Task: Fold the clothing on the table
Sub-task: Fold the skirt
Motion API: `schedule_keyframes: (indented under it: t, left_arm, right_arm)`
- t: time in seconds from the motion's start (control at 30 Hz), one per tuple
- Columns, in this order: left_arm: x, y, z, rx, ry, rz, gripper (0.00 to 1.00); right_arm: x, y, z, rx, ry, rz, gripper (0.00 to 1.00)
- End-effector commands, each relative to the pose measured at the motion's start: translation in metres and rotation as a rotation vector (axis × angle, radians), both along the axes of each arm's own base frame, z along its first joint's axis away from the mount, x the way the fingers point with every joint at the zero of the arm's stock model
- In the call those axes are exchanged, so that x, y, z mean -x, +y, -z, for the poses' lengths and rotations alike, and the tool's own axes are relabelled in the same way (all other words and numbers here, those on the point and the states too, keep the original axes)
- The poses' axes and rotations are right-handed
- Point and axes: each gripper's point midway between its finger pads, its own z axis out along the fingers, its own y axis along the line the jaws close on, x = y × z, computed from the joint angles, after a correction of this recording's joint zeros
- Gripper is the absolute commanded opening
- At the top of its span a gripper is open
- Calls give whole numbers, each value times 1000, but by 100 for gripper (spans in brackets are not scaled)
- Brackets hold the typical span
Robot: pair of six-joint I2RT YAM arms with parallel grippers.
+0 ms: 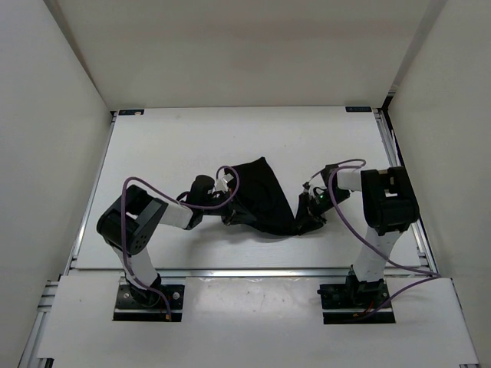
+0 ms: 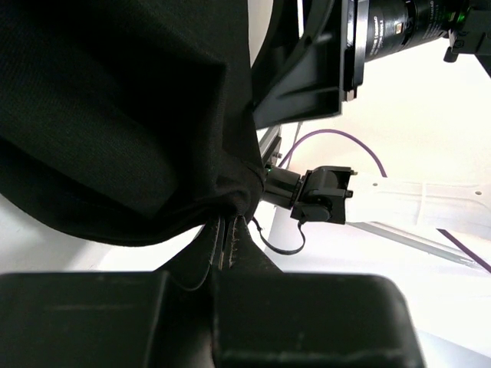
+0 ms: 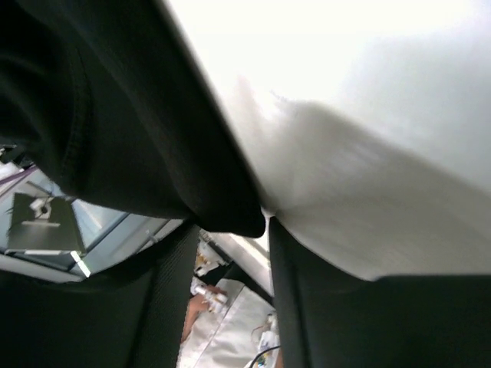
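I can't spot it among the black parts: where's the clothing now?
Overhead view: the clothing is bunched in the middle of the table, between the left arm and right arm.

The clothing (image 1: 257, 195) is soft, matt black finely woven cloth, the tabletop (image 1: 169, 146) smooth matt white edged with brushed silver metal rails (image 1: 253, 271), the fingers (image 2: 307, 322) matt black plastic, the cable (image 2: 337, 134) glossy purple.
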Motion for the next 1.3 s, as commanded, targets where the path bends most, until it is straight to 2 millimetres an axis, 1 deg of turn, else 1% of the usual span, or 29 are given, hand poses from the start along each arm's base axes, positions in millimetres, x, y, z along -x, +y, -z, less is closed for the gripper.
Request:
schedule_keyframes:
  t: [0.0,0.07,0.1,0.13,0.2,0.33,0.37,0.4,0.47,0.5,0.53,0.57,0.6,0.63,0.67,0.7,0.73,0.77,0.83,0.87,0.9,0.93,1.03,1.07,1.1,1.13,1.17,1.2,1.27]
  left_arm:
    - [3,1,-18,31,-58,6,0]
    - [1,1,-18,29,-60,1,0]
    - [4,2,-17,29,-53,7,0]
    - [3,2,-18,32,-59,4,0]
    - [4,4,-18,31,-54,2,0]
    - [6,8,-19,27,-55,-4,0]
    - [10,11,-17,17,-46,-1,0]
    - [15,13,-20,19,-50,13,0]
    - [23,17,-21,-1,-69,44,0]
    - [29,20,-20,-18,-46,54,0]
    - [37,21,-23,-35,-55,82,0]
    - [42,23,-19,-53,-64,98,0]
    - [47,24,-23,-62,-72,111,0]
    - [54,28,-25,-64,-81,119,0]
    - [54,30,-27,-71,-79,111,0]
    - [58,35,-32,-65,-82,100,0]
    - [61,42,-35,-61,-80,85,0]
    - [60,47,-43,-47,-101,66,0]
    - [65,55,-48,-43,-91,48,0]
    - [67,59,-48,-41,-77,40,0]
    - [74,60,-55,-27,-73,46,0]
    - [78,63,-57,-22,-79,42,0]
    - [87,68,-68,26,-48,-13,0]
    - [90,72,-69,44,-50,-37,0]
    - [89,72,-74,75,-25,-72,0]
    - [90,77,-77,110,-3,-117,0]
    - [91,82,-79,142,-27,-145,0]
    - [91,85,-81,162,3,-176,0]
    - [91,94,-84,202,-3,-237,0]
  right_arm:
    - [-23,-7,24,79,-129,-41,44]
    - [-25,-6,24,75,-137,-41,36]
    - [-21,-6,25,83,-130,-50,25]
    - [-23,-5,23,76,-133,-47,14]
    - [-23,-6,22,81,-152,-63,0]
    - [-19,-7,9,78,-223,-108,0]
    - [-21,-7,2,73,-269,-132,0]
    - [-18,-8,1,62,-308,-177,0]
    - [-21,-7,-19,38,-424,-223,0]
    - [-19,-6,-23,30,-452,-248,0]
    - [-15,-4,-32,15,-507,-287,0]
    - [-15,-5,-39,5,-563,-309,0]
    - [-13,-3,-44,-7,-596,-340,0]
    - [-11,0,-55,-21,-651,-355,0]
    - [-9,1,-63,-29,-705,-385,0]
    - [-5,3,-65,-30,-736,-417,0]
    - [-2,6,-74,-32,-783,-444,0]
    - [0,8,-79,-27,-832,-470,0]
    - [-4,7,-87,2,-905,-487,0]
    - [-2,8,-91,-5,-920,-493,0]
    - [-4,8,-94,-6,-932,-497,0]
    - [-3,7,-95,-10,-934,-507,0]
    - [-4,6,-97,-33,-879,-497,0]
    - [-3,6,-98,-45,-863,-485,0]
    - [-2,8,-100,-66,-836,-479,1]
    - [-3,10,-101,-82,-817,-466,0]
    - [-4,9,-103,-90,-801,-448,0]
    - [-7,9,-105,-96,-798,-437,0]
    - [-8,12,-111,-121,-797,-426,0]
